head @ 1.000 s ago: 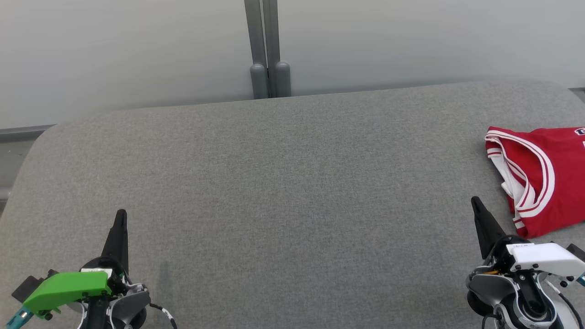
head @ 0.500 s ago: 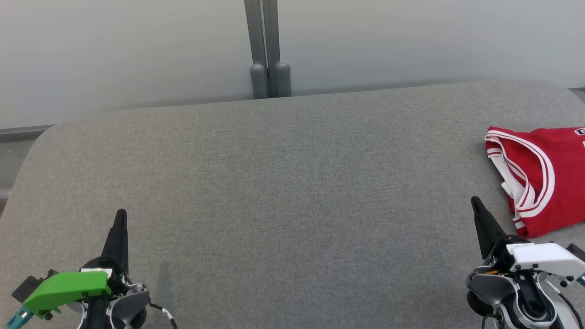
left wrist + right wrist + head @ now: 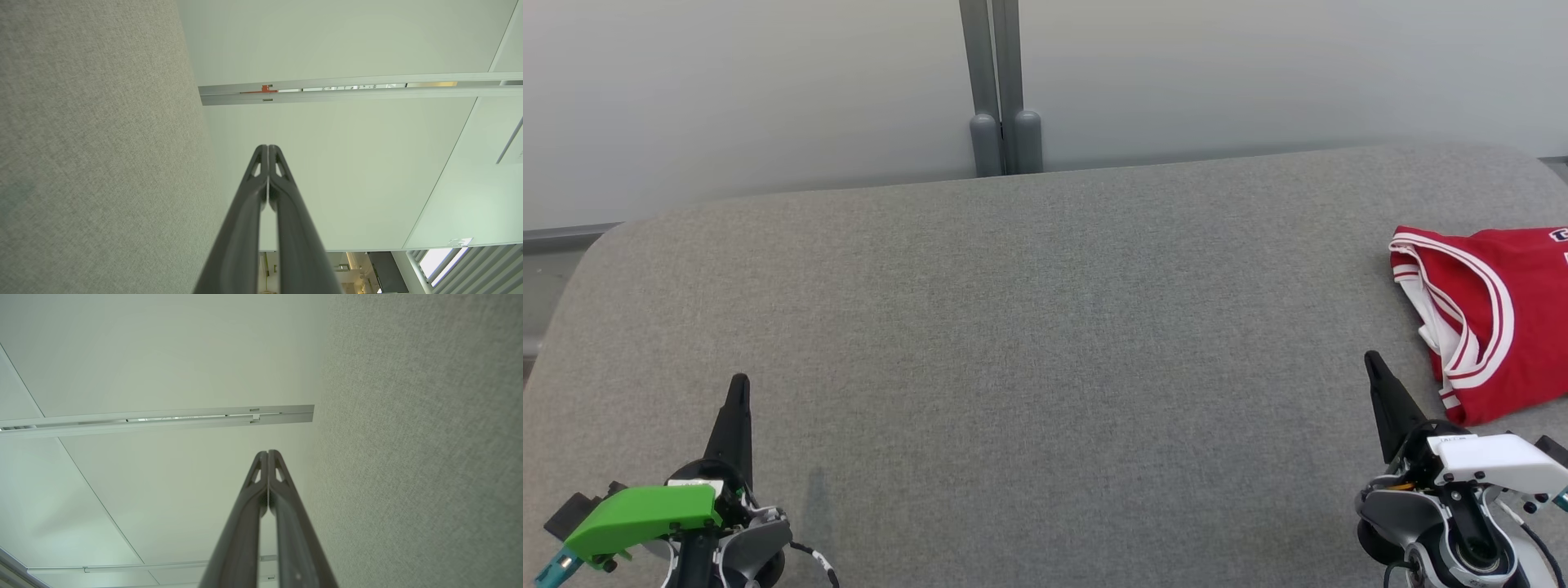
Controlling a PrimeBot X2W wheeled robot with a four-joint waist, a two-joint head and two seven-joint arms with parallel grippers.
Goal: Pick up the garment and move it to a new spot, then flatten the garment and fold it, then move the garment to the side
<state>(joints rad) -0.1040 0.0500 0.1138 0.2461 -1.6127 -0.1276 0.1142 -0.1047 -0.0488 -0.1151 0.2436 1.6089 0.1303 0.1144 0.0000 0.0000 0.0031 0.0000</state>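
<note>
Both tools are pinched together and empty: left tool [image 3: 738, 382] lower left, right tool [image 3: 1372, 359] lower right. The garment [image 3: 1499, 318] lies folded at the desk's [image 3: 1045, 327] right edge; I judge all steps done.

Office-like room: frosted glass partitions [image 3: 768, 98] behind a grey upholstered bench [image 3: 1013, 327].

The red garment [image 3: 1494, 314] runs off the head view's right edge.

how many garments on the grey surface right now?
1. A red jersey with white trim lies at the right edge of the grey surface, cut off by the frame; more could lie beyond that edge.
</note>
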